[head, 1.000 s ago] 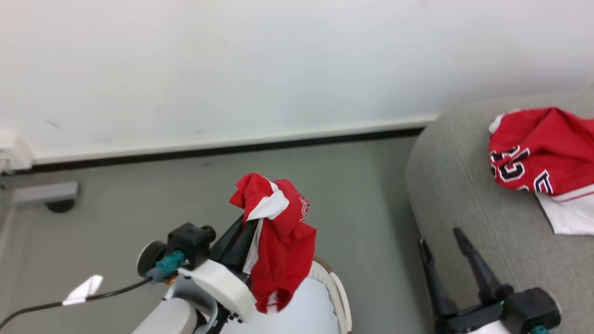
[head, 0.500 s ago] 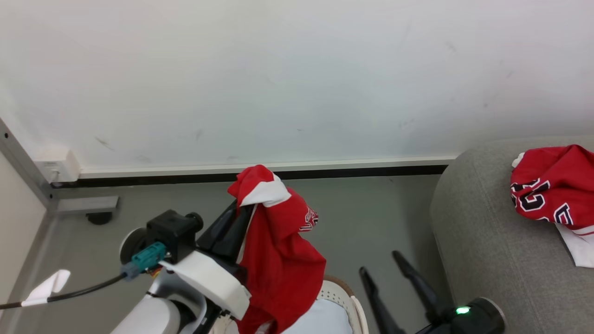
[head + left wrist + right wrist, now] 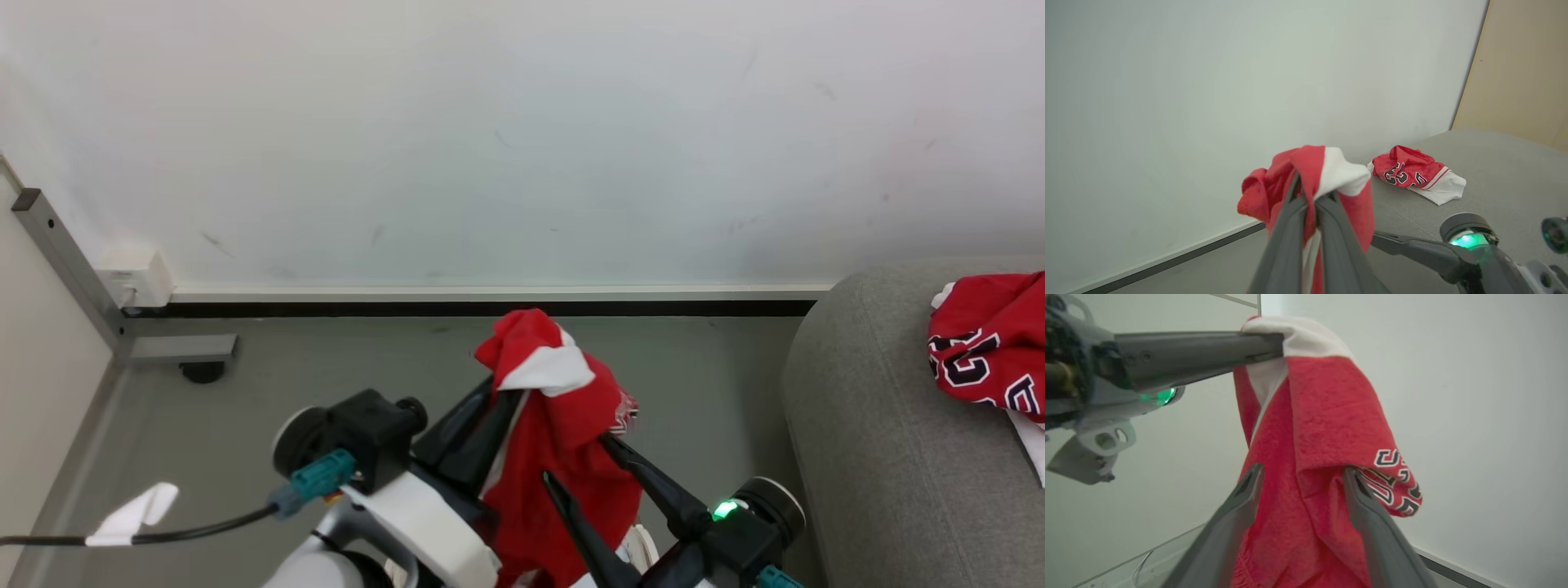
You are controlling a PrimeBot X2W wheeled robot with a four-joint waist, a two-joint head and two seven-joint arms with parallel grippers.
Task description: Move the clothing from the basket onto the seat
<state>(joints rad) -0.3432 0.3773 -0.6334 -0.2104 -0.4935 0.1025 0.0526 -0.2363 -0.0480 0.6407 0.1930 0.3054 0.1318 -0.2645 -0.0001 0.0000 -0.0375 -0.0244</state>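
The left end effector [image 3: 1311, 200] is clenched on a bunched fold of the thin red sports garment with white trim [image 3: 563, 425], which hangs limp from its tips over the smooth grey floor [image 3: 343, 351], near but not yet over the large light grey fabric sofa [image 3: 865, 441]. The right end effector [image 3: 1303, 468] stands released, its two long dark fingers straddling the hanging cloth below that pinch. A second red garment with dark white-outlined numbers [image 3: 984, 355] lies crumpled on the sofa's matte, finely textured cushion. Risks, as I judge them: the soft fabric is held by a narrow pinch and could slide out during the swing to the sofa; the open fingers could snag a fold and tug it free; the loose tail could land short, draping off the sofa's rounded edge
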